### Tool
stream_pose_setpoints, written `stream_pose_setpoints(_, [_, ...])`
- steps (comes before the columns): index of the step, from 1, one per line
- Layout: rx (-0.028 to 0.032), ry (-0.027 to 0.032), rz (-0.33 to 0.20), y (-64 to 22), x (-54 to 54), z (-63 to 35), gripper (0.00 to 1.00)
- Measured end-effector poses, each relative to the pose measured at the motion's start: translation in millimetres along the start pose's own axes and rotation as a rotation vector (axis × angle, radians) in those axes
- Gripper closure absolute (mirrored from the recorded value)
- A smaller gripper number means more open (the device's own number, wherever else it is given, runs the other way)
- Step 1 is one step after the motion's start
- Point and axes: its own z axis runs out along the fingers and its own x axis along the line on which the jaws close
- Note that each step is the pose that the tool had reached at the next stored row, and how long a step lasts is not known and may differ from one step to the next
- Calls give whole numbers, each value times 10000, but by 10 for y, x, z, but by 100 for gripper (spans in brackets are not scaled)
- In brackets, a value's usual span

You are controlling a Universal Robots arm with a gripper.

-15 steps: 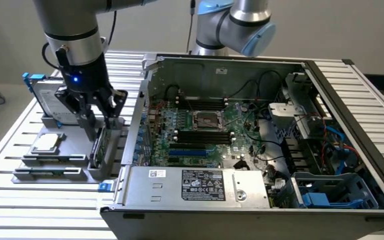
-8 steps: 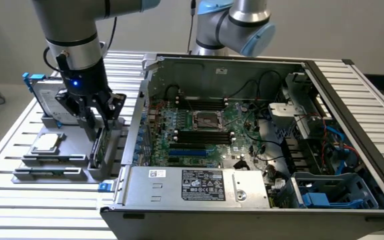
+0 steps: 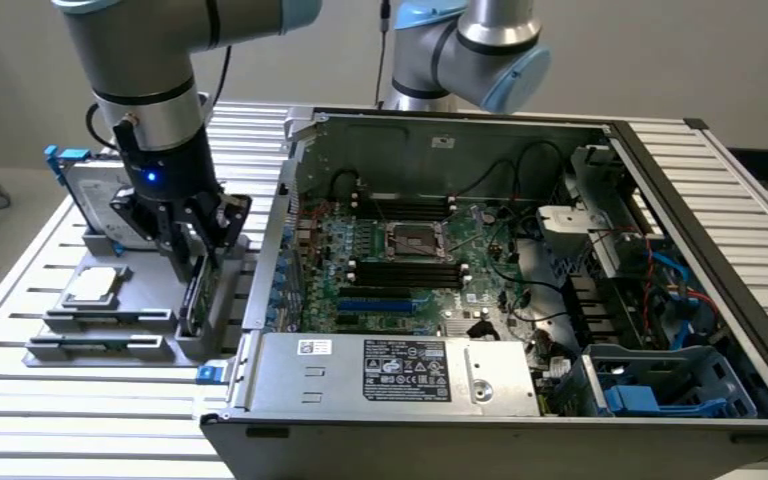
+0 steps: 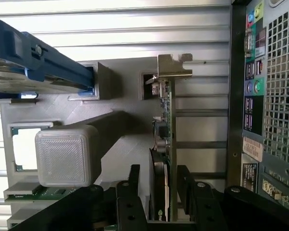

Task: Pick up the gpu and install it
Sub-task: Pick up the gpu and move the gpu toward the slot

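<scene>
The gpu (image 4: 170, 120) (image 3: 193, 292) is sitting on edge in the gray holder (image 4: 116, 126) (image 3: 128, 322). The gripper (image 4: 159, 169) (image 3: 192, 246) is straddling it, but honestly I can't tell if the jaws are clamping. The open PC case (image 3: 357, 398) is sitting just beside the holder.

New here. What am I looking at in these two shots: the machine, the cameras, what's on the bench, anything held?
It is a robot arm ending in a two-fingered gripper. One picture comes from a camera off the arm, the other from a camera on its wrist. On the slatted metal table sit an open computer case and a grey parts holder carrying a hard drive, a processor and the gpu, which stands on edge. The gripper's fingers flank the gpu, one each side, with a gap showing, so nothing is gripped yet.
</scene>
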Motion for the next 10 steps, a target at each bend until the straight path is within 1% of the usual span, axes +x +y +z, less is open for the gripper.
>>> stream_pose_setpoints(2, [5, 0, -87, -22, -1, 14, 56])
stream_pose_setpoints(5, [7, -2, -144, -25, -2, 51, 56])
stream_pose_setpoints(10, [8, -1, -153, -27, -5, 68, 56])
